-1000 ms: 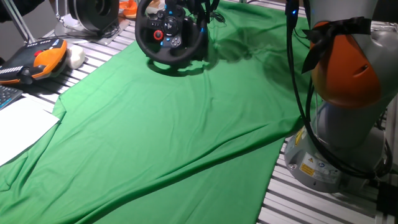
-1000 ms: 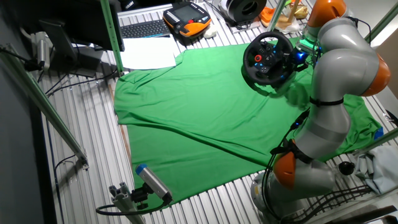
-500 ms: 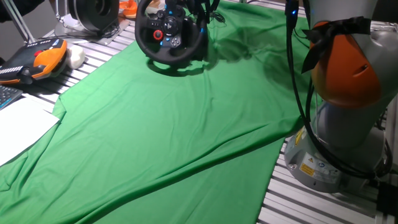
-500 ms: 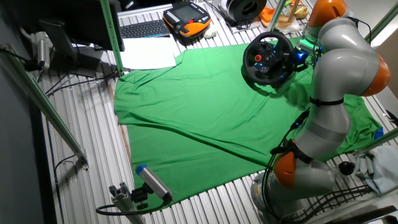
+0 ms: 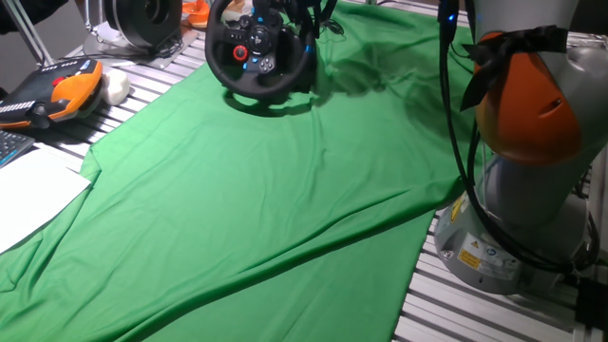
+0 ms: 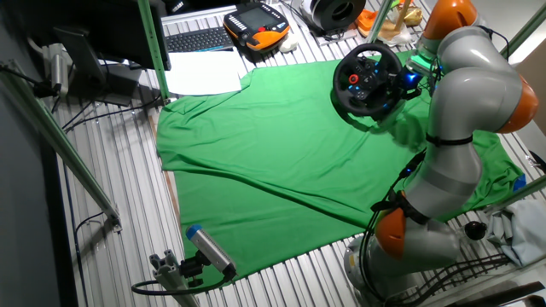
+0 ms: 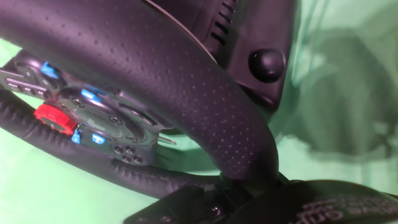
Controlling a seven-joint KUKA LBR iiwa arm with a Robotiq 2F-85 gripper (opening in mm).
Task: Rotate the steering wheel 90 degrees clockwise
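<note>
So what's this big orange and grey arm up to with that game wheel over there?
The robot arm has reached across the green cloth to a black steering wheel standing on its base at the far end of the table. The camera on its hand shows the wheel's thick rim filling the picture from very close, with the hub's red and blue buttons beside it. The arm seems set to turn the wheel, with its fingers clamped on the rim.
</note>
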